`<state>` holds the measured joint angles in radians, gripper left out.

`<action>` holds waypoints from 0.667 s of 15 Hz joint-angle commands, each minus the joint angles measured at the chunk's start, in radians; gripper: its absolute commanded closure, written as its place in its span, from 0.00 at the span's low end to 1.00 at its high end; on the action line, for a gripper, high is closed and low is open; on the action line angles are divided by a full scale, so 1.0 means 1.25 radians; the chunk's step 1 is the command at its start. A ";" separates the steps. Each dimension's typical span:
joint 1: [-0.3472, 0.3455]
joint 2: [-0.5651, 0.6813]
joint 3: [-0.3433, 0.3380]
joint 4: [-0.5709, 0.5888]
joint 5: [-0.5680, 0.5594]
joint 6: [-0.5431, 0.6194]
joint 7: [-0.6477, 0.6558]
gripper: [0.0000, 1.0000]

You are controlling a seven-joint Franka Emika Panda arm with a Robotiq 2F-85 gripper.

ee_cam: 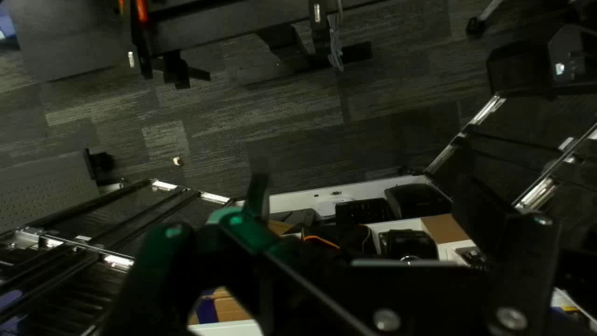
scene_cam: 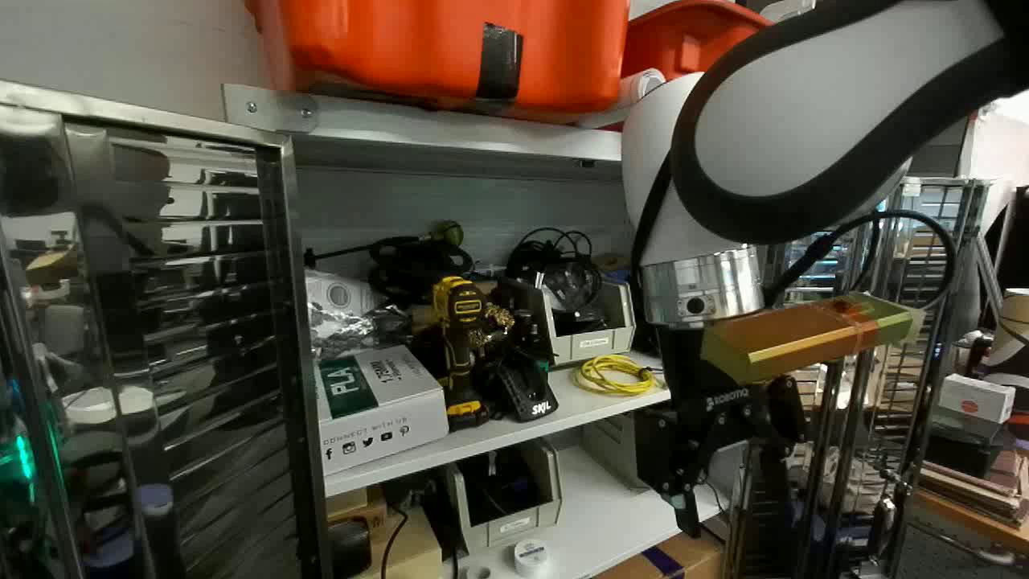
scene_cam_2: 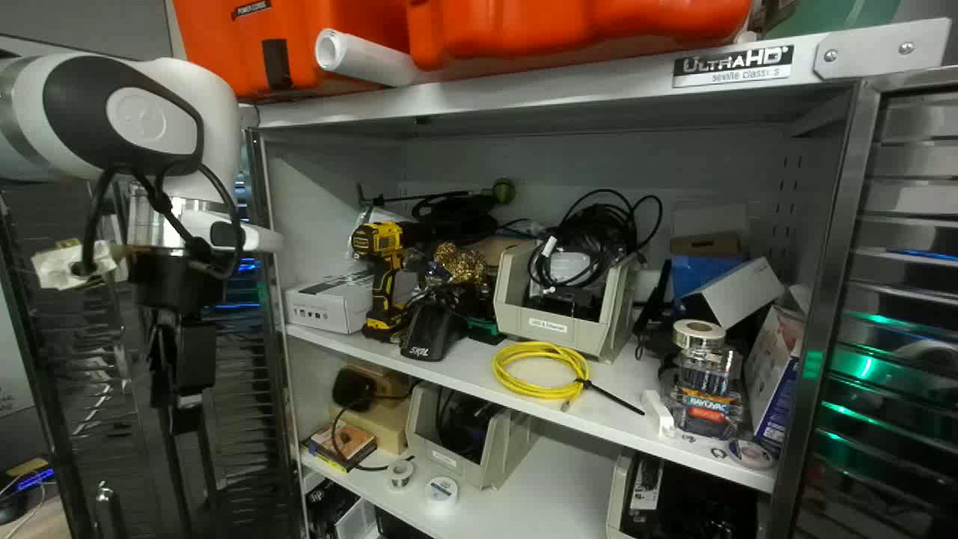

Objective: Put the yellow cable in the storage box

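The yellow cable (scene_cam: 615,388) lies as a loose coil on the middle shelf; it also shows in an exterior view (scene_cam_2: 533,389) with a black tie at its right. A grey storage box (scene_cam: 591,347) with a white label stands just behind the cable, holding black cables; it also shows in an exterior view (scene_cam_2: 550,326). My gripper (scene_cam: 735,478) hangs pointing down in front of the cabinet, apart from cable and box. In the wrist view the fingers (ee_cam: 366,196) stand wide apart with nothing between them. The cable is out of the wrist view.
A yellow-black drill (scene_cam_2: 380,277), a black SKIL charger (scene_cam_2: 430,329) and a white box (scene_cam_2: 329,303) stand beside the storage box. More grey bins (scene_cam_2: 471,438) sit on the lower shelf. Batteries and tape (scene_cam_2: 703,404) lie at the shelf's end. Open metal doors (scene_cam: 297,362) flank the cabinet.
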<state>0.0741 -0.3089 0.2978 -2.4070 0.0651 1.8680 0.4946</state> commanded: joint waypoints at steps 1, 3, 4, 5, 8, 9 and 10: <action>0.017 0.002 -0.016 0.004 -0.005 -0.001 0.004 0.00; 0.017 0.002 -0.016 0.009 -0.005 -0.001 0.004 0.00; 0.017 0.001 -0.016 0.011 -0.005 -0.001 0.004 0.00; 0.017 0.001 -0.016 0.011 -0.005 -0.001 0.004 0.00; 0.017 0.001 -0.016 0.011 -0.005 -0.001 0.004 0.00; 0.017 0.001 -0.016 0.011 -0.005 -0.001 0.004 0.00; 0.017 0.001 -0.016 0.011 -0.005 -0.001 0.004 0.00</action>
<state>0.0741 -0.3092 0.2977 -2.3948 0.0650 1.8694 0.4946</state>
